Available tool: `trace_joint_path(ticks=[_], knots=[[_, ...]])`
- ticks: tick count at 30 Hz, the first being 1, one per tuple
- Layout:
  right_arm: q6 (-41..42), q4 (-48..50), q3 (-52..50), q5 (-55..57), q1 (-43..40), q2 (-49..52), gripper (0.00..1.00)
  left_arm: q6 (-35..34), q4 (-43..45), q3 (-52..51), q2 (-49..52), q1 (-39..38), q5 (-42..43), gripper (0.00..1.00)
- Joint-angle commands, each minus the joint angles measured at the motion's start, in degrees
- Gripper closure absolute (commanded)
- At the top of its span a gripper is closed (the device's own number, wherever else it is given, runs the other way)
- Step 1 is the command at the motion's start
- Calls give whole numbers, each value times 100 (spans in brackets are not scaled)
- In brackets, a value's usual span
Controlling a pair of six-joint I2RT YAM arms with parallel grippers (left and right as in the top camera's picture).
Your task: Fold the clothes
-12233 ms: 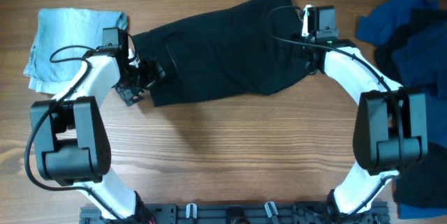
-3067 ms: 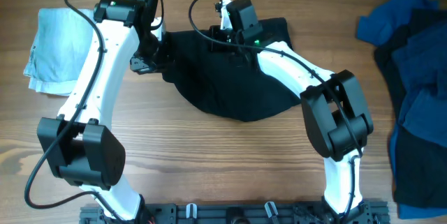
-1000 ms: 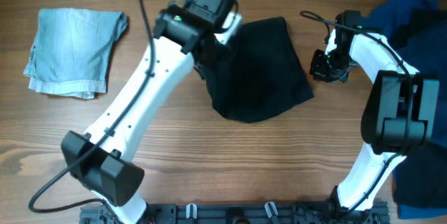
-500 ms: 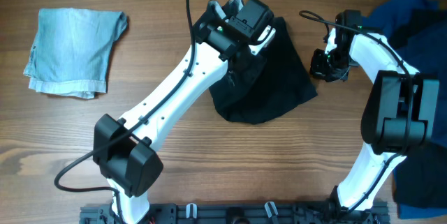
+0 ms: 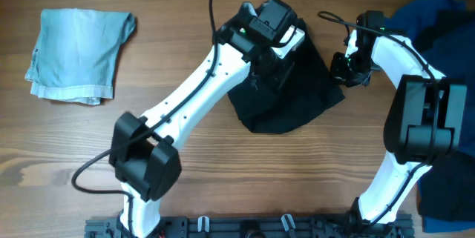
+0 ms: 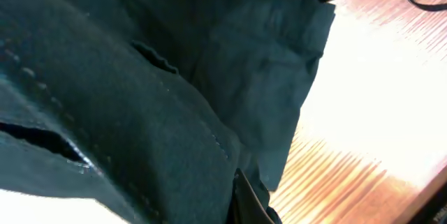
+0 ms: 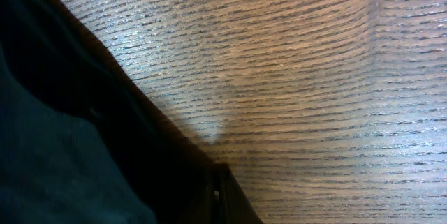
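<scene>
The left arm has swung further right across the worktop [image 5: 223, 179], dragging the black shorts [image 5: 297, 97] with it, so they now lie doubled over, centre-right. I judge this fold nearly laid. The left tool [image 5: 269, 66] is pinching the cloth. The right tool [image 5: 343, 69] is pressed together on nothing, just beside the shorts. I count one pair of shorts, one folded denim piece [image 5: 74, 53] and one blue heap [image 5: 434, 30] (pieces inseparable from here).

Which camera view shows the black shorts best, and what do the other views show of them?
The overhead view: only it shows nearly the whole outline of the black shorts, bunched up. The left wrist view gives close fabric with seams; the right wrist view, only a dark edge.
</scene>
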Motion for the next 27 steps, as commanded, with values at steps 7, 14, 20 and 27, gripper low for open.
trace_joint_path(ticks=[7,14,20,27], knots=[[-24,245,-485,-20,15,26,96,87,710,122,227,-177,522,95],[-26,455,-608,-24,15,26,96,66,1102,122,258,-212,522,92],[-26,455,-608,-22,15,26,95,66,1132,122,389,-223,525,87],[-24,468,-608,-24,13,26,96,63,1384,122,549,-251,555,88]])
